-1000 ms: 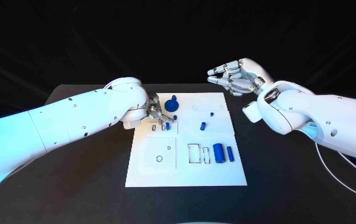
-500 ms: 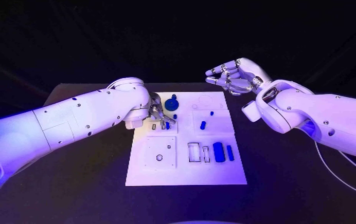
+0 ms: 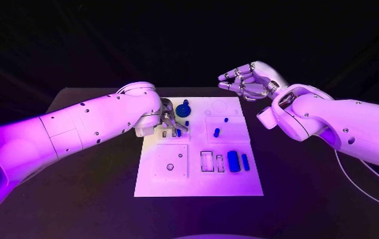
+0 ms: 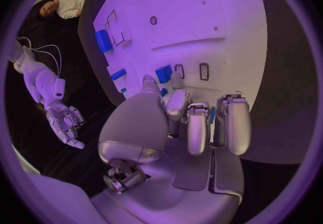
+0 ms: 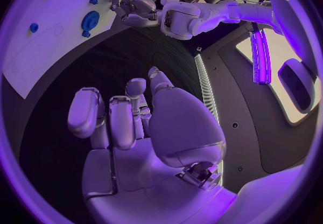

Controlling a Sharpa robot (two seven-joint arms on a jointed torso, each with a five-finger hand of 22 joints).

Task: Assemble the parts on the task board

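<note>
The white task board (image 3: pixel 197 181) lies in the middle of the black table. My left hand (image 3: pixel 167 121) is down on its far left part, thumb and a finger either side of a small blue block (image 4: pixel 163 73) that stands beside two empty slots. The same block (image 3: pixel 178 132) sits just under the fingers in the head view. A blue gear (image 3: pixel 183 110) stands right behind the hand. My right hand (image 3: pixel 246 83) hovers above the board's far right corner, fingers curled in, holding nothing. The right hand (image 5: pixel 134 121) points sideways, with the board (image 5: pixel 40 46) off to one side.
Two small blue pegs (image 3: pixel 216 134) stand near the board's middle right. A thick blue cylinder (image 3: pixel 233 161) and a thin blue bar (image 3: pixel 246 162) lie in the near right row beside empty slots (image 3: pixel 207 162). Bare black table surrounds the board.
</note>
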